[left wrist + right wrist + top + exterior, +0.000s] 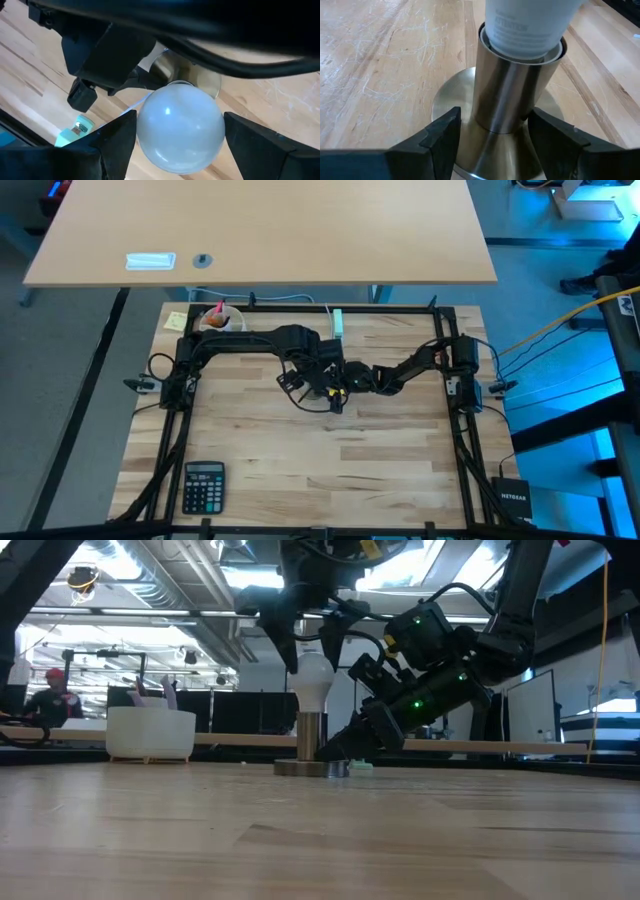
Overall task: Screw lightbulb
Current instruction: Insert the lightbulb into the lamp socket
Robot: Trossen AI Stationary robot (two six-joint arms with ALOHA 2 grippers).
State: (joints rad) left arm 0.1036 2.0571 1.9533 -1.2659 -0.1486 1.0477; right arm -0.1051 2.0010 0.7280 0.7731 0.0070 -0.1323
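The white frosted lightbulb [312,682] stands upright with its base in the silvery socket's tube [310,736]. The socket's round foot [312,768] rests on the wooden table at mid-table [335,395]. My left gripper [312,652] comes from above and is shut on the bulb's dome [180,127]. My right gripper [343,752] slants down from the table's right. It is open, with its fingers either side of the socket's tube [512,85], low over the foot [455,100]. My left gripper pinches the bulb's round dome between its two fingers [120,137], which meet the dome's widest part [142,127] on opposite sides. The fingers point down from above. The bulb stands upright in the socket. My right gripper: one finger [547,132] lies close against the tube's lower part, and a strip of the foot shows between the other finger [445,135] and the tube. Whether it touches, I cannot tell.
A white bowl [222,320] stands at the table's far left, beside a yellow note [176,321]. A teal-and-white object [337,322] lies at the far edge. A calculator [204,485] lies near the front left. A person [45,700] sits beyond the table.
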